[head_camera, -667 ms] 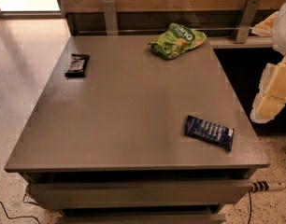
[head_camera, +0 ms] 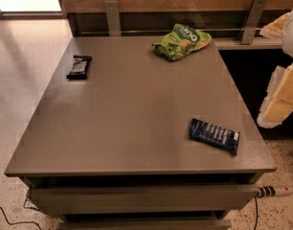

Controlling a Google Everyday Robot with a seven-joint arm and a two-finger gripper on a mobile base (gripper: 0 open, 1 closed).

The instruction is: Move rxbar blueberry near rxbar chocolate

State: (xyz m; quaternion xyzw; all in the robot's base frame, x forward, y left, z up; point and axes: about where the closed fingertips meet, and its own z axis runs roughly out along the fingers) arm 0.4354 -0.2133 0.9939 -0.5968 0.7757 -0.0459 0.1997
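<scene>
The rxbar blueberry (head_camera: 214,136), a flat navy-blue wrapper with white lettering, lies near the front right corner of the grey table (head_camera: 132,109). The rxbar chocolate (head_camera: 79,66), a flat black wrapper, lies near the far left edge of the table, far from the blue bar. My gripper (head_camera: 280,97), a white and cream shape, is at the right edge of the view. It is off the table's right side, above and to the right of the blue bar, and touches nothing.
A green crinkled chip bag (head_camera: 181,42) lies at the far middle-right of the table. A wooden wall with metal brackets (head_camera: 112,17) runs behind the table. A drawer front (head_camera: 141,198) sits below the front edge. A cable (head_camera: 273,192) hangs at the lower right.
</scene>
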